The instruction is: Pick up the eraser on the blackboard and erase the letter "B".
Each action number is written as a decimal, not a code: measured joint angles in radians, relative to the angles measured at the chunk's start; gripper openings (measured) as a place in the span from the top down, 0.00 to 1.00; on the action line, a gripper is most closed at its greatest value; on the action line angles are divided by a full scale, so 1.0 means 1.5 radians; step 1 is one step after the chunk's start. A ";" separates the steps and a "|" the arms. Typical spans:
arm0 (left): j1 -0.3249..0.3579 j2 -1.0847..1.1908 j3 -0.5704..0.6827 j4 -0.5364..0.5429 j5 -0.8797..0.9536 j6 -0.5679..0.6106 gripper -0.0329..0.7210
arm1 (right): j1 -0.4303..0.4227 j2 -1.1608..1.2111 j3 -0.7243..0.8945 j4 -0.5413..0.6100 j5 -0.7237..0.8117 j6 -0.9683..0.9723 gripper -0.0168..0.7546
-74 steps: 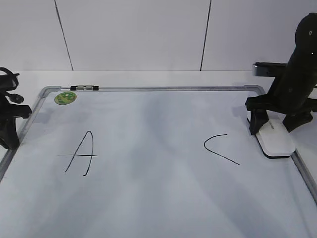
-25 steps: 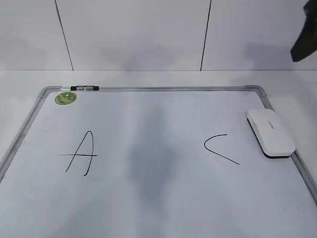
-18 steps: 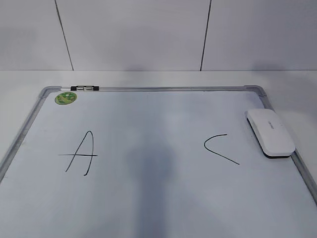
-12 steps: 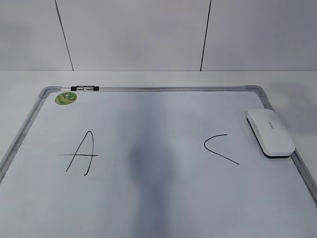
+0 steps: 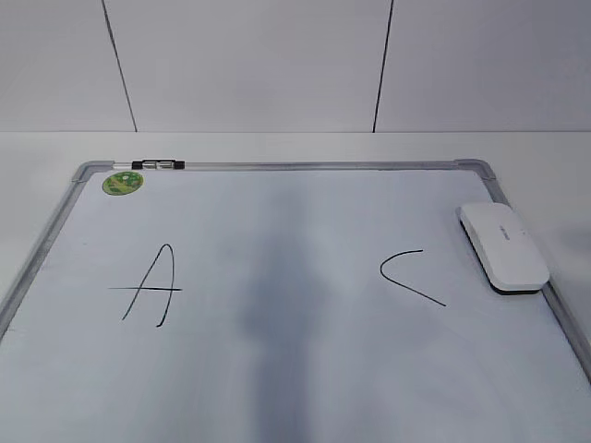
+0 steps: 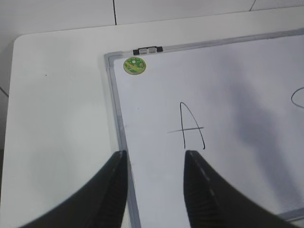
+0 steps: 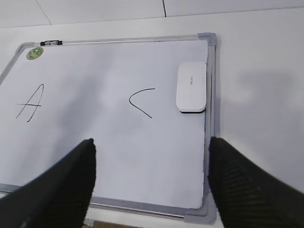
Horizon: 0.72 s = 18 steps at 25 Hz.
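- The right gripper is spread wide, its two dark fingers at the bottom corners of the right wrist view, with nothing between them; it hangs high above the near edge of the blackboard.
- The left gripper is parted more narrowly and also holds nothing; in the left wrist view its fingers straddle the board's left frame rail, well above it.
- Neither arm shows in the exterior view.
- The eraser, a white glossy rounded block with a dark underside, lies flat on the board against the right frame rail, long side running along the rail, just below the far right corner. Nothing touches it.
- Just left of the eraser is an open angular letter C in black marker.
- Well apart, on the left part of the board, stands the letter A with a long crossbar.
- Between A and C the board surface is plain white with a soft grey shadow; no letter "B" can be seen there.
- A round green sticker sits in the far left corner, and just beside it a small black-and-silver marker rests on the top rail.
- The board lies on a white table.
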 joint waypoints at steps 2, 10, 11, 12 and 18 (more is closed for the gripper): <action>0.000 -0.060 0.053 0.000 0.001 0.020 0.56 | 0.000 -0.032 0.028 0.000 0.002 0.000 0.23; -0.001 -0.264 0.249 0.004 0.005 0.035 0.56 | 0.000 -0.160 0.168 0.000 0.003 0.000 0.23; -0.002 -0.288 0.271 0.000 0.005 0.035 0.56 | 0.000 -0.177 0.183 0.000 0.003 0.000 0.23; -0.006 -0.312 0.296 -0.007 0.005 0.035 0.56 | 0.000 -0.191 0.201 0.000 0.003 -0.008 0.23; -0.014 -0.442 0.419 -0.024 0.005 0.036 0.57 | 0.000 -0.254 0.278 -0.001 0.004 -0.039 0.23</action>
